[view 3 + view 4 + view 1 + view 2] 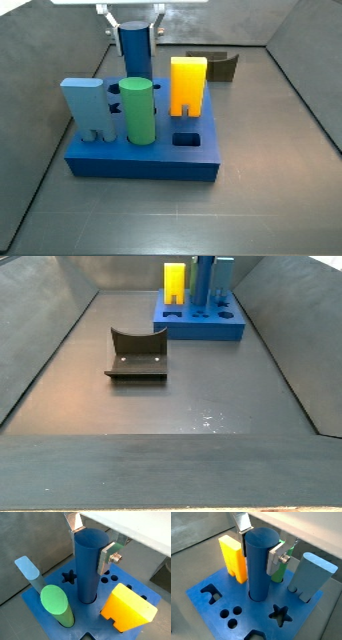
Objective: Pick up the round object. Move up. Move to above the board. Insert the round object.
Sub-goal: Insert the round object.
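Note:
The round object (89,567), a tall dark blue smooth cylinder, stands upright with its lower end in a hole of the board (32,606). It shows in both wrist views (261,567) and both side views (134,52) (205,281). My gripper (91,544) is at the cylinder's upper part, its silver fingers pressed against opposite sides, shut on it (260,547). In a side view the gripper (134,22) comes down from above at the board's far side. The board is a thick royal-blue square block (251,621) (140,165) (201,328).
On the board stand a green cylinder (55,602) (136,110), a yellow block (127,607) (189,85) and a light blue block (308,577) (84,105). A star hole (279,613) is open. A dark olive U-shaped block (136,353) (214,65) lies on the floor beside the board.

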You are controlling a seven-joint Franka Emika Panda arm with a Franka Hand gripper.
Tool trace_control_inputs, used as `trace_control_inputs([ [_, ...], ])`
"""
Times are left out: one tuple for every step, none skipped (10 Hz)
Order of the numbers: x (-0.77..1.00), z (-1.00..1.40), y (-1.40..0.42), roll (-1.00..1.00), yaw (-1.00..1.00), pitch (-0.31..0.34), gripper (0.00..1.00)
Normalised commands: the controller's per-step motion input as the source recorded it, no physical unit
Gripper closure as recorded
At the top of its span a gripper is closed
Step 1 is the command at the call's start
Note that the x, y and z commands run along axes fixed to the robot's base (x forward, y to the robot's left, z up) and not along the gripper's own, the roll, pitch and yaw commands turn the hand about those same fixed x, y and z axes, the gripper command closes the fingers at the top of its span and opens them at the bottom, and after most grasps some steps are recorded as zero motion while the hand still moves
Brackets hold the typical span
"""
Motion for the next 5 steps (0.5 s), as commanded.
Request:
trace_control_inputs([
  [0.0,-0.32,-0.07,0.12,0.0,-0.029,1.0],
  [0.05,-0.71,-0.19,0.11,0.0,-0.073,1.0],
  [0.08,-0.73,-0.23,0.11,0.0,-0.069,1.0],
  [0.08,-0.72,-0.25,0.12,0.0,-0.063,1.0],
  [0.06,-0.74,-0.34,0.16,0.0,-0.081,1.0],
])
